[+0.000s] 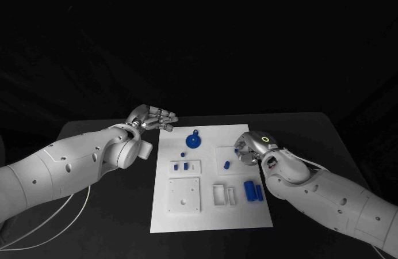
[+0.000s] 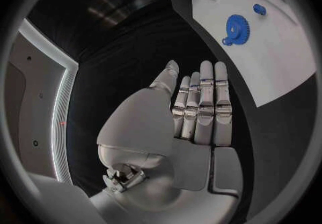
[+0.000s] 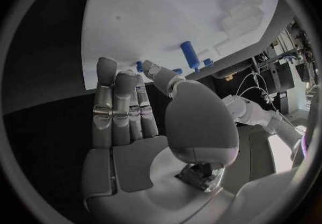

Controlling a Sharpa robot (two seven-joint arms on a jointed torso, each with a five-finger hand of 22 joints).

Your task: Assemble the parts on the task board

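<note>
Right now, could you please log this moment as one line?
left robot hand: open, off board | right robot hand: open, over task board | gear: untouched

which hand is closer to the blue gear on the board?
Left, narrowly. The left hand hovers off the task board, beyond its far-left corner, a short gap from the blue gear. The right hand sits over the board's right side, slightly farther from the gear.

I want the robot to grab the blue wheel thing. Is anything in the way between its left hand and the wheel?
Nothing visible is. The left hand is open over the black table, just off the task board. The blue gear lies flat on the board, with only bare table and board between them.
</note>
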